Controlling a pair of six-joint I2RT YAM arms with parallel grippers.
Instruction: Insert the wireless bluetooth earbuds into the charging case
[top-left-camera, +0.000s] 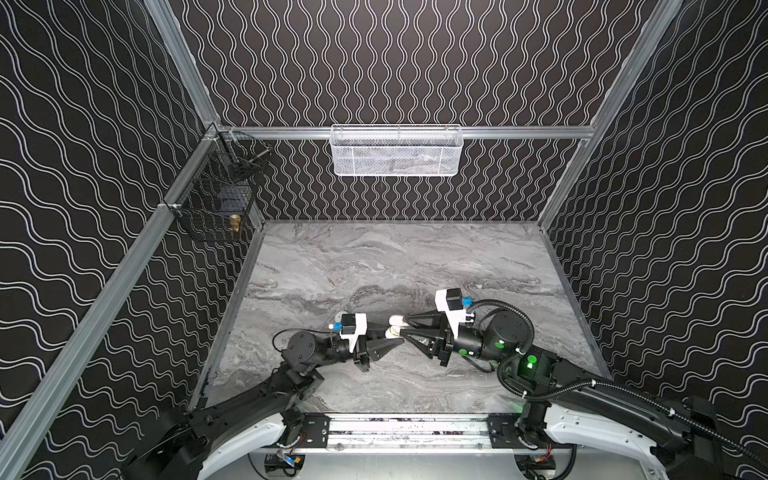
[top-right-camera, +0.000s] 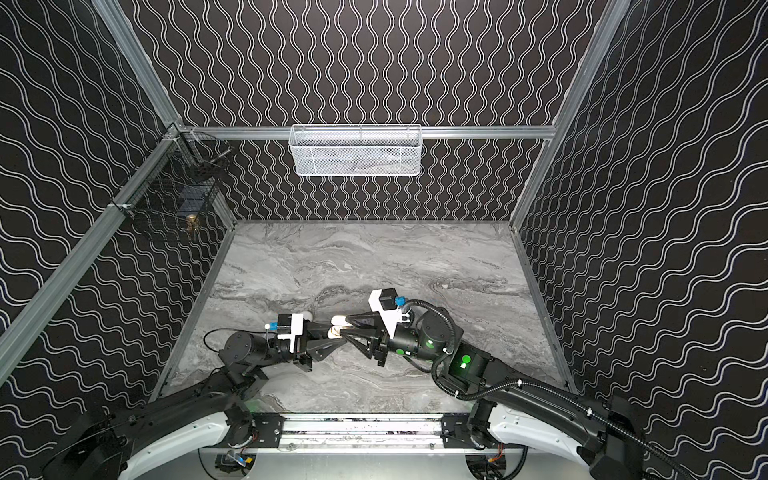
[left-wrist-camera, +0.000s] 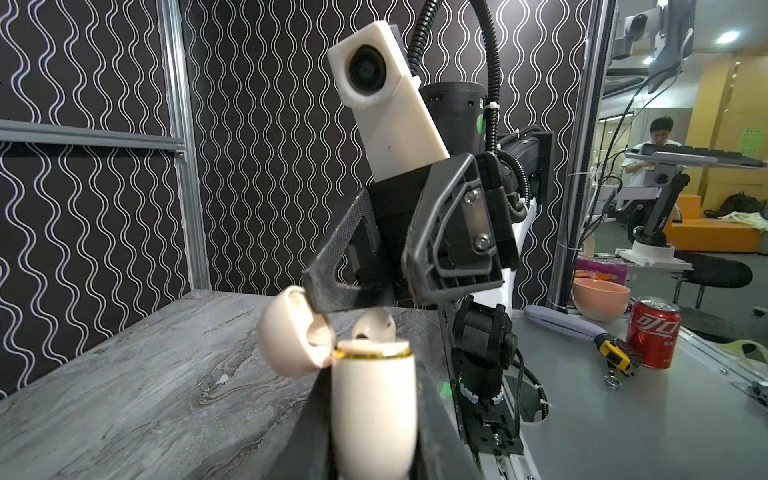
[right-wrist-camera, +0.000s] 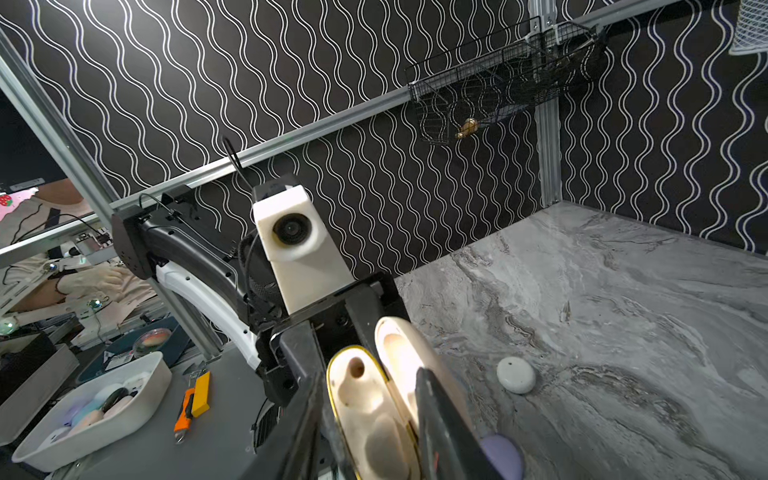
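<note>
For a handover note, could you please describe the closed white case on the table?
On the marble tabletop, look beyond the left arm's wrist camera. A small round white case lies there closed, unlike the open gold-rimmed charging case held in the left gripper's fingers.

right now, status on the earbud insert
Left gripper shut on open charging case. Right gripper over its mouth, grip unclear. White earbud poking above rim. Nothing blocking.
</note>
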